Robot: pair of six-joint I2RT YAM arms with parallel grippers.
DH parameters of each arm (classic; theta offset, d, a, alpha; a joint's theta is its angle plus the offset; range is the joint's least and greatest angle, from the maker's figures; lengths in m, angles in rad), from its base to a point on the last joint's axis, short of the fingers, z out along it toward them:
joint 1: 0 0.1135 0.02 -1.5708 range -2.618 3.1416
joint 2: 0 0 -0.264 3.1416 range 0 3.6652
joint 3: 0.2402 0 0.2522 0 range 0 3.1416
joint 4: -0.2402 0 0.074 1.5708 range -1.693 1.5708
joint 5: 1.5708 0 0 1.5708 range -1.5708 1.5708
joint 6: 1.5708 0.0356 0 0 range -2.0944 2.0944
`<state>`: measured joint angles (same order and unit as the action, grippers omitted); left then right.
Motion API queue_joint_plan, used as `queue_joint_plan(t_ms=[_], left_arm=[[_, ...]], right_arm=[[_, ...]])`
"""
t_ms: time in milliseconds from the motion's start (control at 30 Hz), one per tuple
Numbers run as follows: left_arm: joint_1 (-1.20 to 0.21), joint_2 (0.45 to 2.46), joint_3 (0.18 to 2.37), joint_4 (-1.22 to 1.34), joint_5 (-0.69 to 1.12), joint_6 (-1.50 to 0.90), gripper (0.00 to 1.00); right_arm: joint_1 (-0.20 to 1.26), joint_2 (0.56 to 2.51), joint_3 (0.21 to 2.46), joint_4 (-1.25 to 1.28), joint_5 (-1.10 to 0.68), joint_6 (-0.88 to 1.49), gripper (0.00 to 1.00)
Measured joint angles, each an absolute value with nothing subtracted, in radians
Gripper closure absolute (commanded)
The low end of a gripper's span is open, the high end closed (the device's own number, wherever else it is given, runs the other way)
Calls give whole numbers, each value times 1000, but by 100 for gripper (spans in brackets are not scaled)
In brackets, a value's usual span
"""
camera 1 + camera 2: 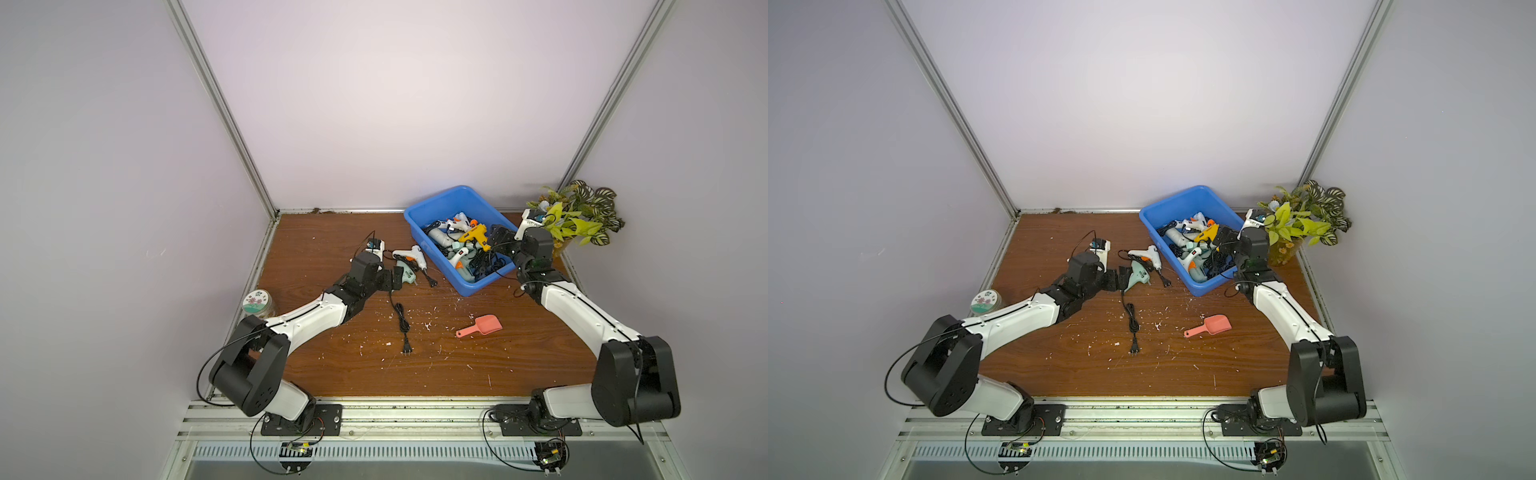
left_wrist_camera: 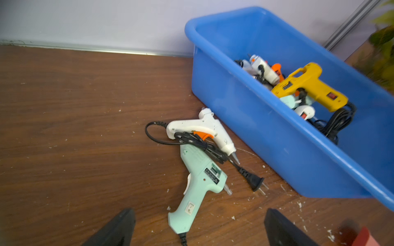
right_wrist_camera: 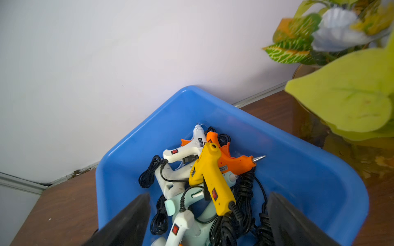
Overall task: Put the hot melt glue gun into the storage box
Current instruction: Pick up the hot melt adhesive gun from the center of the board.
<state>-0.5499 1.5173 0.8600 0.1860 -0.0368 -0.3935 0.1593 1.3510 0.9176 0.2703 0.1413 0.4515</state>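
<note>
The blue storage box (image 1: 440, 194) (image 1: 1177, 195) stands at the back of the wooden table and holds several glue guns and cords. A yellow glue gun (image 1: 476, 235) (image 3: 211, 176) lies on top of that pile. My right gripper (image 1: 496, 240) (image 3: 209, 196) hangs open over the box, its fingers apart from the yellow gun. A mint glue gun (image 1: 406, 273) (image 2: 198, 181) and a white glue gun (image 1: 409, 254) (image 2: 204, 130) lie on the table left of the box (image 2: 266, 132). My left gripper (image 1: 394, 279) (image 2: 199, 213) is open, held above the mint gun's handle, untouched.
The mint gun's black cord and plug (image 1: 402, 322) trail toward the front. A pink scoop (image 1: 482, 326) lies in the middle right. A lidded jar (image 1: 259, 303) stands at the left edge and a potted plant (image 1: 577, 216) beside my right wrist. White crumbs litter the wood.
</note>
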Motion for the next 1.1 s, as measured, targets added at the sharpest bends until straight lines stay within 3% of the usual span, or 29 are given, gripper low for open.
queue_joint_plan(t_ms=[233, 433, 867, 1033, 1100], left_arm=[[-550, 1631, 937, 64, -36, -334, 12], [-550, 1784, 1048, -30, -40, -264, 30], [-550, 1947, 1190, -122, -66, -183, 34], [-550, 1966, 1202, -125, -52, -175, 46], [-550, 1968, 1205, -126, -46, -171, 57]], right_arm=[[159, 1202, 862, 244, 125, 437, 1], [159, 1131, 825, 238, 122, 437, 1], [159, 1095, 791, 235, 122, 437, 1], [159, 1095, 791, 235, 122, 439, 1], [159, 1095, 791, 235, 122, 442, 1]])
